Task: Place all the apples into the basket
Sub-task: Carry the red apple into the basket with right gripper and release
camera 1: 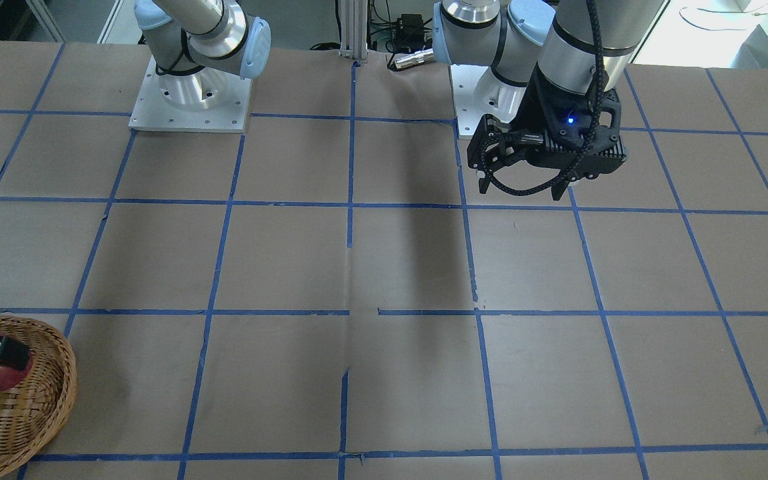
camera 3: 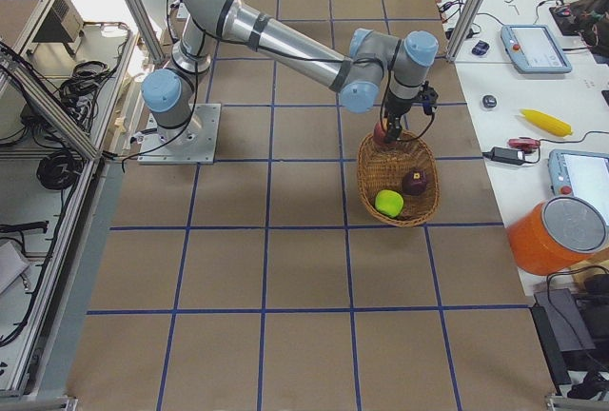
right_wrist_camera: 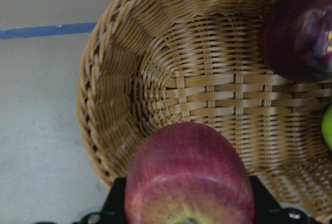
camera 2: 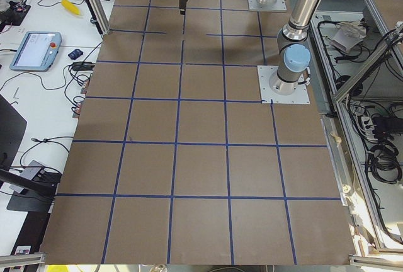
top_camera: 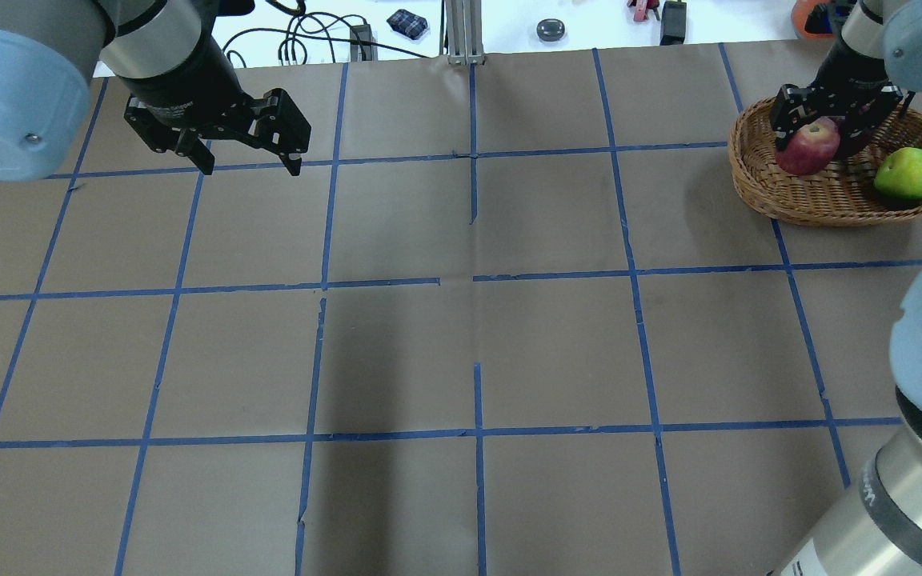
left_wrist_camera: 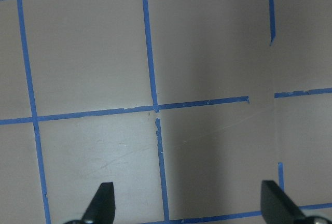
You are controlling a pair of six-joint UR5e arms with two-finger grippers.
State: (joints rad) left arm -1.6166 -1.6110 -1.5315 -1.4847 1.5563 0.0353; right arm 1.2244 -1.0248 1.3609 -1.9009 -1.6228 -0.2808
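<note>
My right gripper [top_camera: 817, 130] is shut on the red apple with the yellowish stem end [top_camera: 807, 148] and holds it just over the left end of the wicker basket [top_camera: 757, 188]. In the right wrist view the red apple [right_wrist_camera: 189, 180] fills the space between the fingers [right_wrist_camera: 115, 203], above the basket's wall [right_wrist_camera: 119, 94]. The lime-green apple [top_camera: 908, 173] lies in the basket. The dark maroon apple [right_wrist_camera: 301, 32] also lies inside, and it shows in the exterior right view [camera 3: 414, 182]. My left gripper [top_camera: 251, 168] is open and empty, far off over bare table.
The table is brown with a blue tape grid [top_camera: 473, 280]. The basket sits near the far right corner, close to the table edge. Cables and small items [top_camera: 406, 22] lie past the far edge. The arm bases [camera 1: 191, 100] stand at the robot's side.
</note>
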